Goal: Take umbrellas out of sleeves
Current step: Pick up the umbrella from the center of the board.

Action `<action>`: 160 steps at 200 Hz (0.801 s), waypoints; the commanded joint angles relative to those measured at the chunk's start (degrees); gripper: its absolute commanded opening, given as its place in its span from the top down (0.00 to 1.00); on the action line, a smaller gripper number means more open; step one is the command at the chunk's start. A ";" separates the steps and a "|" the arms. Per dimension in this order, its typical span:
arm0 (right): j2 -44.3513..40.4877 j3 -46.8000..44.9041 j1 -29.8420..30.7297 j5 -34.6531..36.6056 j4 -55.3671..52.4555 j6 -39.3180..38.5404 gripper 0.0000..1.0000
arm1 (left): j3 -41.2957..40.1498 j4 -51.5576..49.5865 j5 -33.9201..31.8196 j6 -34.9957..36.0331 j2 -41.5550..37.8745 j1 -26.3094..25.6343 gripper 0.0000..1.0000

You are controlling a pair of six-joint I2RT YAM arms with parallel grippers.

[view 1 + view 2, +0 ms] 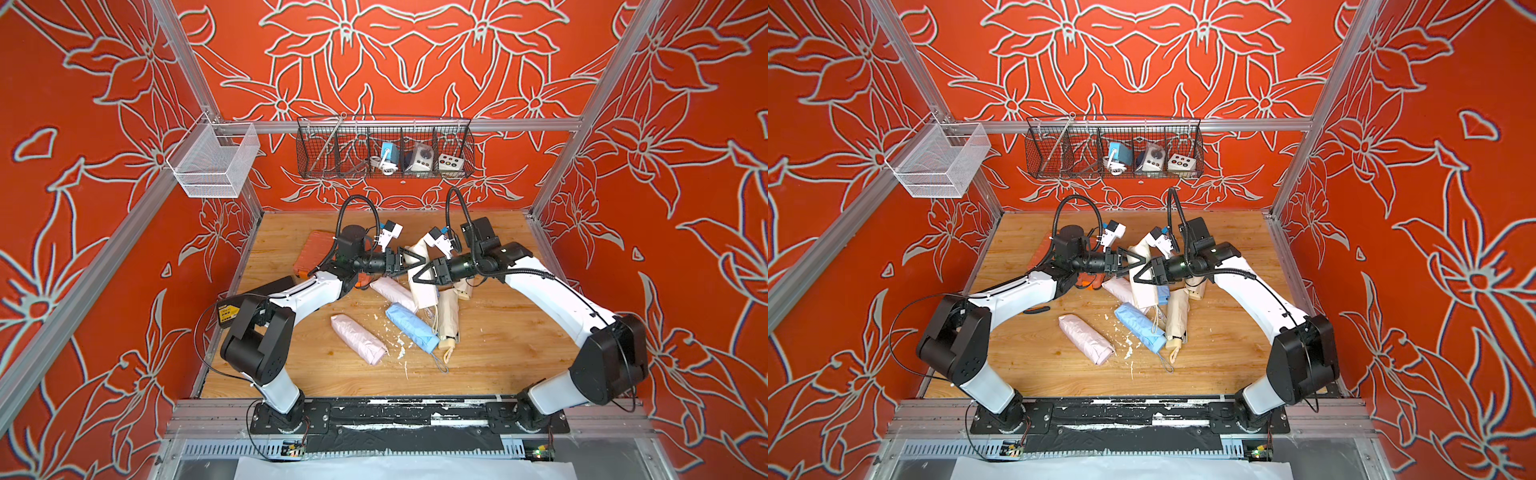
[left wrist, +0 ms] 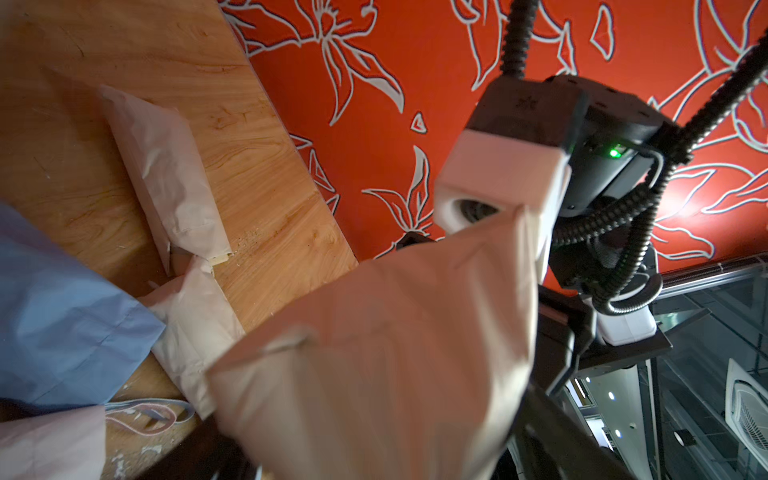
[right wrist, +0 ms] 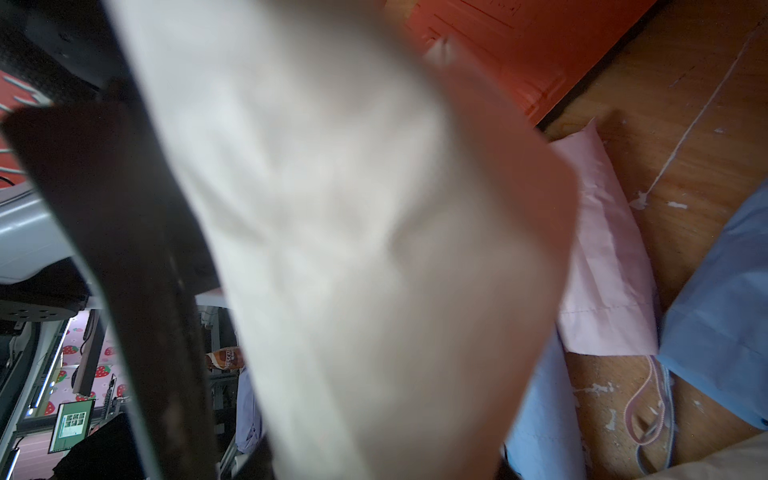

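Above the middle of the table my two grippers meet on a cream sleeved umbrella (image 1: 424,291) (image 1: 1142,286), which hangs tilted, its upper end raised. My right gripper (image 1: 415,274) (image 1: 1140,274) is shut on it. The left gripper (image 1: 419,261) (image 1: 1139,261) straddles the cream sleeve (image 2: 395,332) higher up with its jaws wide, and one dark finger (image 2: 540,419) shows beside the cloth. In the right wrist view the cream fabric (image 3: 353,249) fills the gap. On the table lie a pink umbrella (image 1: 359,340), a blue umbrella (image 1: 411,326) and a cream umbrella (image 1: 449,316).
An orange tool case (image 1: 313,253) lies behind the left arm. A pink sleeve (image 1: 392,291) (image 3: 606,257) and blue fabric (image 3: 727,299) lie under the grippers. A black wire basket (image 1: 384,149) hangs on the rear rail and a white mesh basket (image 1: 214,160) on the left side rail. White flakes litter the wooden table (image 1: 498,353).
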 commanded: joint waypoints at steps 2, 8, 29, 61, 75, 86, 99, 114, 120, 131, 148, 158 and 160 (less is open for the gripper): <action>0.26 2.65 0.76 -3.05 0.93 -0.83 0.60 | 1.08 3.36 1.79 -1.19 0.74 0.33 0.15; 0.52 2.92 0.82 -3.14 0.59 -1.07 0.60 | 1.05 3.48 1.89 -1.41 0.92 0.33 0.16; 1.40 3.76 0.89 -3.22 -0.51 -1.78 0.60 | 1.23 3.94 2.59 -2.05 1.56 0.37 0.21; 2.25 3.97 0.86 -3.19 -0.55 -2.06 0.60 | 1.05 4.34 3.65 -2.60 2.03 0.31 0.28; 2.78 4.06 0.87 -3.20 -0.65 -2.02 0.59 | 1.21 4.01 3.82 -2.67 2.27 0.34 0.32; 3.04 4.11 0.93 -3.06 -0.54 -2.06 0.58 | 1.45 3.95 4.38 -3.12 2.70 0.41 0.36; 3.33 4.21 0.93 -2.86 -0.52 -2.06 0.55 | 1.62 4.16 5.03 -3.86 3.37 0.42 0.42; 3.62 4.46 0.88 -2.47 -0.78 -2.02 0.50 | 1.59 4.76 5.37 -4.70 3.78 0.57 0.50; 3.84 4.61 0.87 -2.29 -1.06 -2.06 0.48 | 1.52 4.89 5.34 -5.01 3.87 0.67 0.52; 4.29 5.00 0.90 -2.16 -1.94 -2.30 0.47 | 1.41 5.40 5.56 -5.70 4.26 0.83 0.56; 4.65 5.46 0.92 -1.83 -3.10 -2.74 0.40 | 1.32 6.29 5.83 -6.85 4.70 1.08 0.62; 4.59 5.42 0.84 -1.36 -3.33 -2.92 0.35 | 1.11 6.81 5.94 -7.40 4.84 1.21 0.65; 4.47 5.46 0.78 -1.27 -3.33 -2.94 0.34 | 1.07 7.01 5.94 -7.54 4.84 1.25 0.65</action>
